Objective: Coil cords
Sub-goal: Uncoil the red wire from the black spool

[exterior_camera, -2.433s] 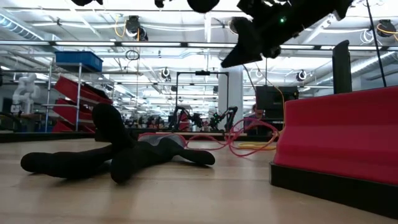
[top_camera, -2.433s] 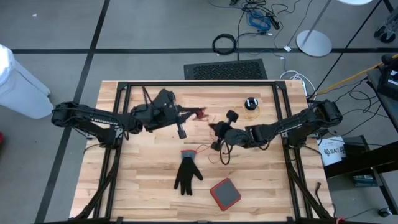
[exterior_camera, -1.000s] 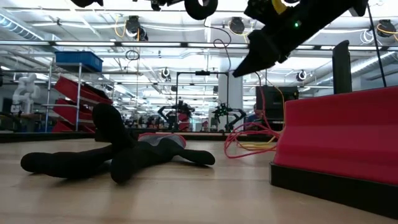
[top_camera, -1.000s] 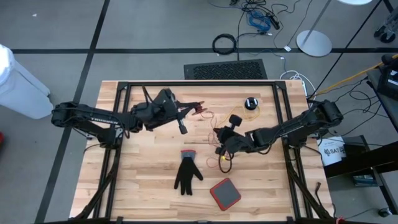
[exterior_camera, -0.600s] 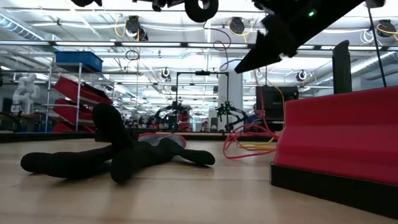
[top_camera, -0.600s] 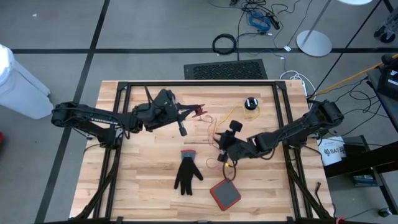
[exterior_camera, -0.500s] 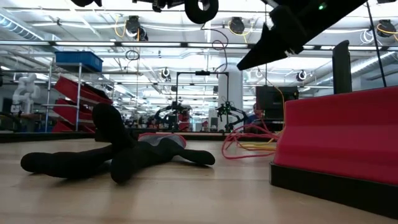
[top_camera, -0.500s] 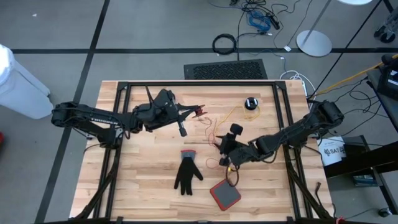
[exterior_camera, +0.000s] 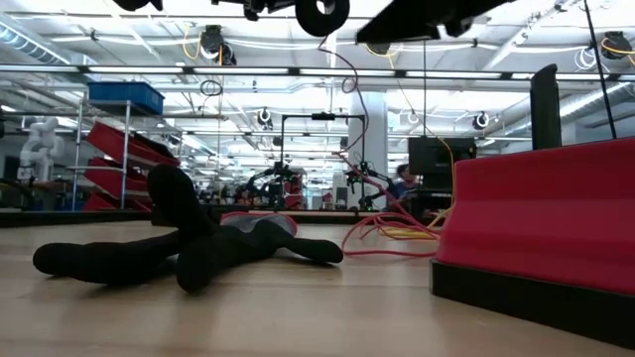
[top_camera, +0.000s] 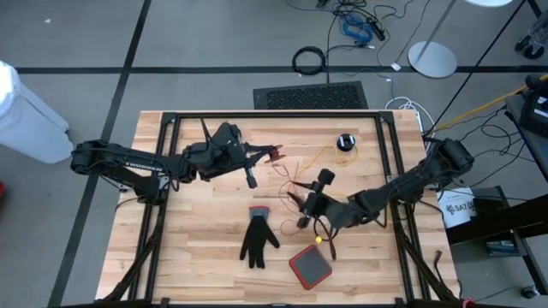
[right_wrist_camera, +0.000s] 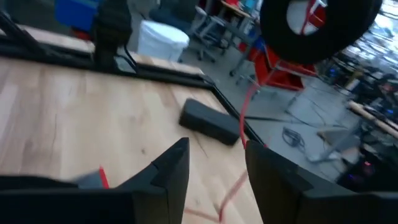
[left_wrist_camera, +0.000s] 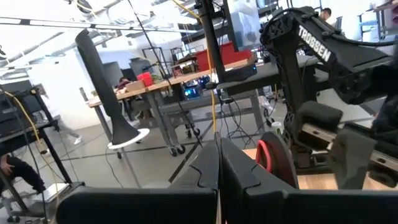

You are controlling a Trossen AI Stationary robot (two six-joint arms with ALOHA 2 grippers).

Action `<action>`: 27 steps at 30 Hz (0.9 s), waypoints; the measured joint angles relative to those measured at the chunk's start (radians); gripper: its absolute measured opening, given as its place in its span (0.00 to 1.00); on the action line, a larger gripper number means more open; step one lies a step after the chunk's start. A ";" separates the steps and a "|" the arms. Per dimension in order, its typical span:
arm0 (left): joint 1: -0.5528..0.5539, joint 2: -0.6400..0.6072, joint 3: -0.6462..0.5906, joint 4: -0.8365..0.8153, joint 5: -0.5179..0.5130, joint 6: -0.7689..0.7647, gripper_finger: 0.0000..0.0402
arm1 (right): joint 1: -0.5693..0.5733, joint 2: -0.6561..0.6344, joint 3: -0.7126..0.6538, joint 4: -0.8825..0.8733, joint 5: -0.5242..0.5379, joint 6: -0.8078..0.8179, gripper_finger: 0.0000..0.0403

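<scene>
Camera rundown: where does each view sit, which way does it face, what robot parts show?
High: overhead, straight down; both arms, black glove, red square pad.
Low: table height, level into room; an arm's underside at the top.
Left wrist: past shut left gripper pinching spool of red cord.
Right wrist: past open right gripper at wooden table.
High and low share glove and pad.

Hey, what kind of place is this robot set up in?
Probably a robotics lab or workshop: other robot arms stand across the room, red storage bins fill shelving, and loose cables trail over the floor.
</scene>
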 joint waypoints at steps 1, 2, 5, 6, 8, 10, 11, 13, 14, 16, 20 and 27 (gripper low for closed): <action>0.000 0.000 0.000 0.000 0.005 -0.001 0.00 | -0.014 0.000 0.000 0.025 -0.029 -0.013 0.35; -0.002 0.000 0.000 0.000 0.012 -0.003 0.00 | -0.028 0.000 0.000 0.044 -0.061 -0.020 0.35; -0.002 0.000 0.000 0.000 0.035 -0.027 0.00 | -0.082 0.002 0.000 0.085 -0.163 -0.027 0.35; -0.002 0.000 0.000 0.000 0.046 -0.034 0.00 | -0.099 0.004 0.000 0.095 -0.182 -0.027 0.35; -0.003 0.000 0.000 0.000 0.049 -0.050 0.00 | -0.128 0.005 -0.011 0.137 -0.217 -0.033 0.35; -0.005 0.000 0.000 0.000 0.050 -0.052 0.00 | -0.154 0.005 -0.027 0.201 -0.270 -0.040 0.35; -0.006 0.000 0.000 0.000 0.053 -0.052 0.00 | -0.166 0.005 -0.035 0.230 -0.294 -0.044 0.35; -0.006 0.000 0.000 0.001 0.075 -0.053 0.00 | -0.186 0.005 -0.048 0.278 -0.320 -0.046 0.35; -0.006 0.000 0.000 0.002 0.085 -0.053 0.00 | -0.195 0.005 -0.051 0.291 -0.332 -0.046 0.35; -0.008 0.000 0.000 0.003 0.095 -0.061 0.00 | -0.208 0.005 -0.061 0.317 -0.338 -0.044 0.35; -0.008 0.000 0.000 0.004 0.105 -0.078 0.00 | -0.230 0.005 -0.066 0.368 -0.441 -0.045 0.35; -0.011 0.000 0.000 0.016 0.145 -0.116 0.00 | -0.255 0.006 -0.066 0.382 -0.434 -0.033 0.35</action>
